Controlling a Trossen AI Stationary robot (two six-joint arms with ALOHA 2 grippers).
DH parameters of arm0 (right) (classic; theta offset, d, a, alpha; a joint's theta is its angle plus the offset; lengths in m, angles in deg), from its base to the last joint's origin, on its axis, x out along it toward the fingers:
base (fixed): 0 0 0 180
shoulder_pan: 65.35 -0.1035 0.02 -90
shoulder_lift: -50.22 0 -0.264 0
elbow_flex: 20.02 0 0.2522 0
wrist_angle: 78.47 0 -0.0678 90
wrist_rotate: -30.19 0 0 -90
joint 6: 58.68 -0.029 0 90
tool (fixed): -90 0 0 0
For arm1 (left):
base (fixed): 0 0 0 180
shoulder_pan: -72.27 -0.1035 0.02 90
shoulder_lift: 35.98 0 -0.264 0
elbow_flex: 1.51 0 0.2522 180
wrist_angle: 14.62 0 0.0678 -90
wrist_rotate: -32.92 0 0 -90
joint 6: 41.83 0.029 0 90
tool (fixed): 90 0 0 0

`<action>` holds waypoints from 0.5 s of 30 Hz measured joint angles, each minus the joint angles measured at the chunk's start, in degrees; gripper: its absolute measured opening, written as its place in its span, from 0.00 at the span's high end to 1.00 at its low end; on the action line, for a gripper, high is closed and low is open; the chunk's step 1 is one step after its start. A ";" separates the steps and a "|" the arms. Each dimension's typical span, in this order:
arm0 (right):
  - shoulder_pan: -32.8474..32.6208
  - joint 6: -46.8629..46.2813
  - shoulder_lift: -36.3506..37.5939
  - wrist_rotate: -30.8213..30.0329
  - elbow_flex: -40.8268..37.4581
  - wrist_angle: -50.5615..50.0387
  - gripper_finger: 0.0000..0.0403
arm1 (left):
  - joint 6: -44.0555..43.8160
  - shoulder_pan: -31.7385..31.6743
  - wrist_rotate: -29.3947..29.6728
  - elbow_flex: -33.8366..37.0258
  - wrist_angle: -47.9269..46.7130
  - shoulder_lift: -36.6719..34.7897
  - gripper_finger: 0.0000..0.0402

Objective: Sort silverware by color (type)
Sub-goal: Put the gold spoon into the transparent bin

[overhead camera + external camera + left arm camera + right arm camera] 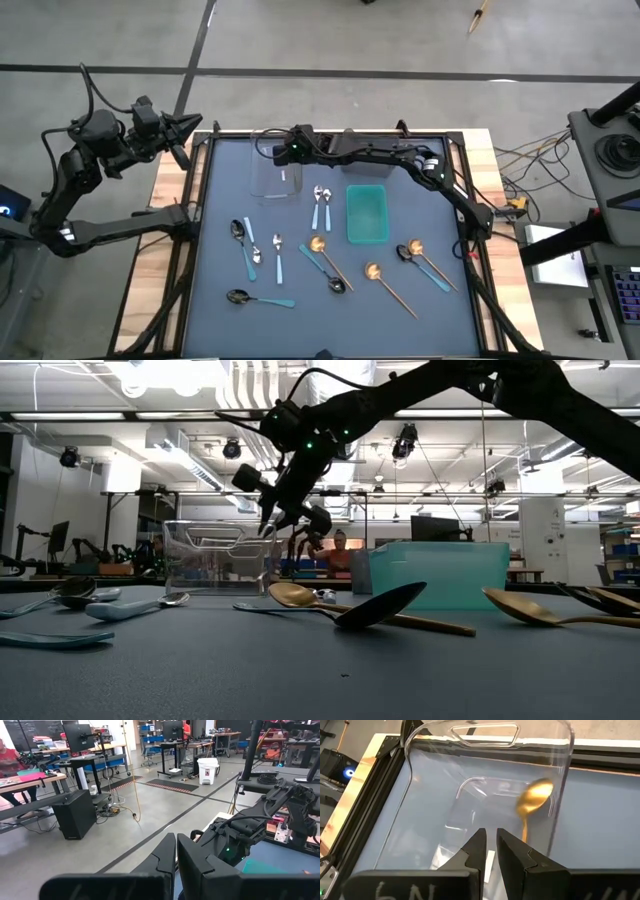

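A gold spoon [534, 800] shows blurred inside the clear bin [275, 175] in the right wrist view, just below the right tool [489, 847], whose fingers stand slightly parted and grip nothing. The other spoons [322, 255] lie scattered on the bench [430, 310] around the teal bin [367, 213]. The left tool [176, 857] is closed and empty, off the bench at upper left.

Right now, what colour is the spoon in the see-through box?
Gold all over. The spoon in the clear bin shows best in the right wrist view.
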 joint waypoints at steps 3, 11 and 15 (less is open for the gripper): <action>0.00 0.03 0.00 -0.84 0.00 0.00 0.91 | 0.00 0.00 0.01 0.00 -0.36 0.01 1.00; 0.00 2.75 0.18 0.81 1.78 -0.20 0.91 | -0.33 0.00 -0.01 0.00 -4.19 0.01 1.00; 0.00 5.58 2.06 2.35 4.13 -1.93 0.91 | -0.99 0.00 -0.01 0.00 -5.95 0.01 1.00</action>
